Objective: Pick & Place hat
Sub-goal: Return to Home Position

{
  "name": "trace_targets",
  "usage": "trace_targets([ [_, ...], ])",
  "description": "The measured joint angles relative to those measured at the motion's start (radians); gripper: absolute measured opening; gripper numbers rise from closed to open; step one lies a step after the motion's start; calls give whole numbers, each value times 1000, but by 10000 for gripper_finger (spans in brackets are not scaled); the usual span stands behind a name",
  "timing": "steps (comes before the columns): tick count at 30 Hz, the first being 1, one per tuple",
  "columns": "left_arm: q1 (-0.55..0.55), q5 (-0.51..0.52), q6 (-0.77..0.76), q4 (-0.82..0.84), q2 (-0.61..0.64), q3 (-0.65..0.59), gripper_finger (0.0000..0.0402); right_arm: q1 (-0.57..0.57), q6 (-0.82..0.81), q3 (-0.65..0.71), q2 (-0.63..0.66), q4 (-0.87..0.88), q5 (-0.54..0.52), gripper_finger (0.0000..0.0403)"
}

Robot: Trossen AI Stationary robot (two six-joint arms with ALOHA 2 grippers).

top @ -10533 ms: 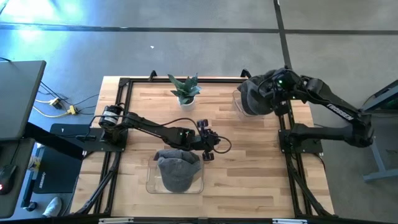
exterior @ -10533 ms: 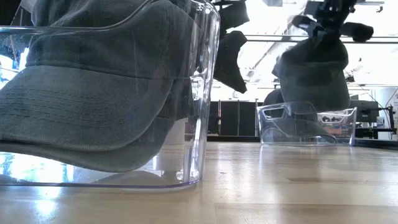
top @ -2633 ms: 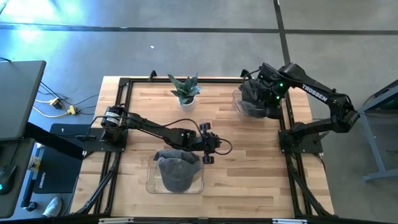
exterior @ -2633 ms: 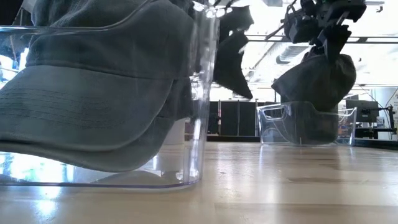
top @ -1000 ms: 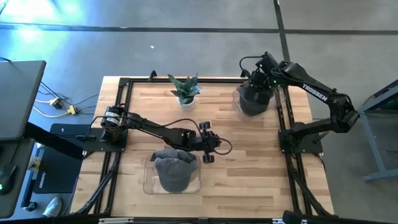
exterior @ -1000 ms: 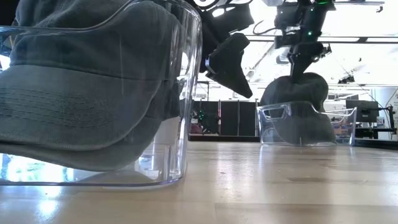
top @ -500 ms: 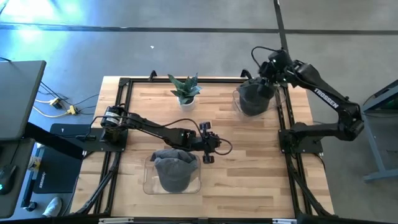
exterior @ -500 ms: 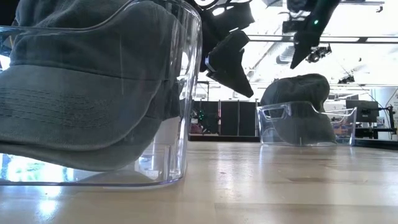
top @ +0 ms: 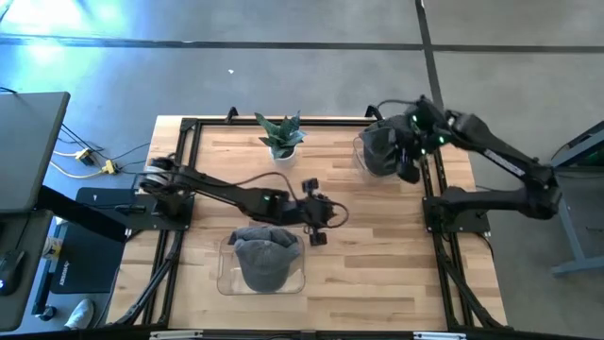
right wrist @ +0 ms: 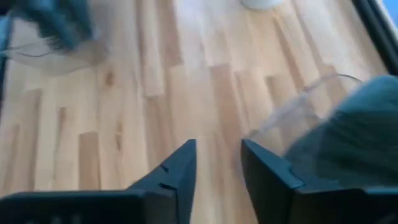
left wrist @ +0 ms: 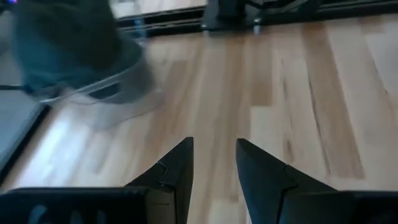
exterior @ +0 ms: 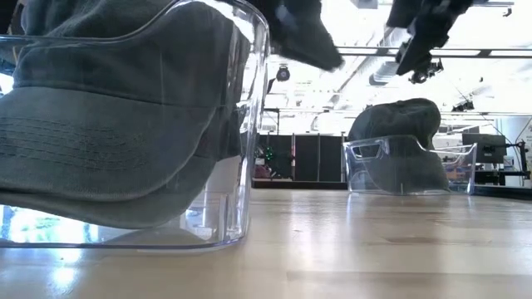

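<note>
With the gray fabric cap [top: 261, 263] in the near clear plastic bin [exterior: 229, 216] and the dark green cap [top: 380, 149] in the far clear bin [exterior: 464, 170], left jaws and right jaws, slightly apart and empty, might snag a bin rim swinging home low.

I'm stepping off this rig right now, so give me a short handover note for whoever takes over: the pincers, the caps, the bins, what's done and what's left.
Left pincer: open and empty, over the table beside the bottom transparent bin.
Right pincer: open and empty, raised at the edge of the top transparent bin.
Gray cap: inside the bottom transparent bin.
Dark green cap: inside the top transparent bin.
Done: both caps are in their bins and neither is gripped.
Left: both arms are extended over the table, so bring them home.
</note>
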State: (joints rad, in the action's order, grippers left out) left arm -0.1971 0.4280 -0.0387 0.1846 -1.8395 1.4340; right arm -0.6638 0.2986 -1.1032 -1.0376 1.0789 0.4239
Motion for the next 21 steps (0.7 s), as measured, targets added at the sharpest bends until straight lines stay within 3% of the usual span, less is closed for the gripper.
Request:
trace_targets([
  [5, 5, 48, 0, 44, 160, -71, 114, 121, -148, 206, 229, -169, -3, 59],
  [9, 39, -13, -20, 35, 310, -183, 114, 210, -298, 387, 441, -345, 16, 9],
  [12, 72, -53, -69, 5, 405, -300, 114, 269, -406, 504, 580, -515, 69, 9],
  [17, 122, -67, -111, -115, 550, -509, 111, 361, -492, 655, 728, -727, 62, 4],
  [21, 161, -86, -140, -242, 680, -694, 73, 422, -481, 742, 809, -790, 39, 6],
])
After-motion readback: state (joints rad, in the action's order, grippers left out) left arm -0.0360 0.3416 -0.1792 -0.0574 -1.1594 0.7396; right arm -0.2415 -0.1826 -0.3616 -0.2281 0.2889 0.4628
